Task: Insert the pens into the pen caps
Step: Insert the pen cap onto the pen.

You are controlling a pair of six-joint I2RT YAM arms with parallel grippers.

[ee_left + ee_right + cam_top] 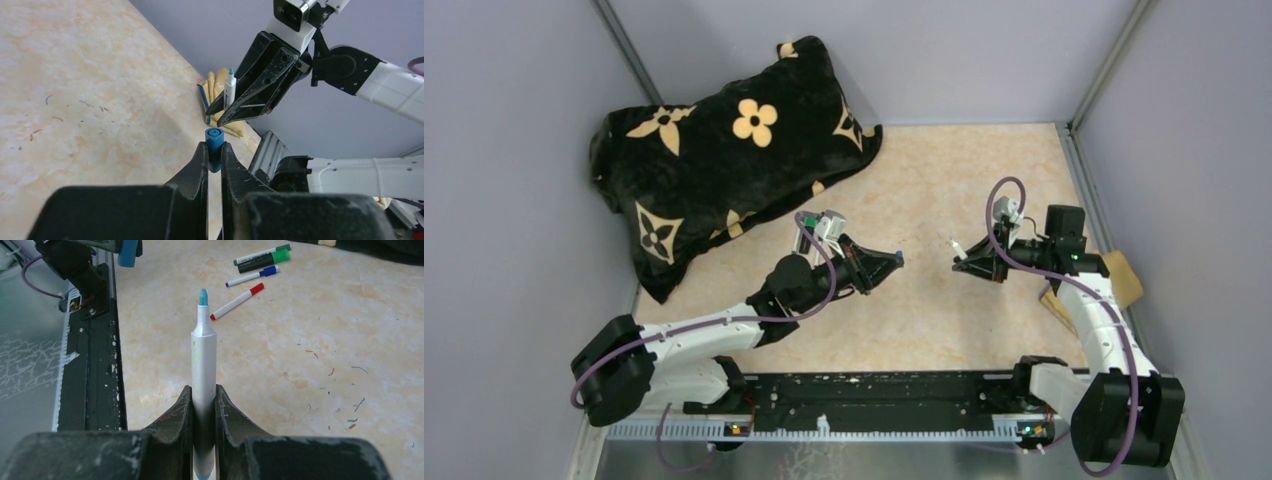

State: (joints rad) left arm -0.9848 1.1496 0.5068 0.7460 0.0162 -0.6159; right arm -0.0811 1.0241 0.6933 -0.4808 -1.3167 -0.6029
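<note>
The left gripper (214, 149) clamps a blue cap (215, 135); the right gripper (204, 392) grips a white pen (203, 340). Capping looks not yet done: align the tip with the cap mouth, then push together.

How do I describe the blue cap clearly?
On the table, find the black flowered pillow at far left; the left arm's claw points away from it. The blue cap is the short stub pinched in that claw. Unlike the capped pens lying on the table, it sits on no pen.

Overhead plus 2 facing wrist close-ups.
</note>
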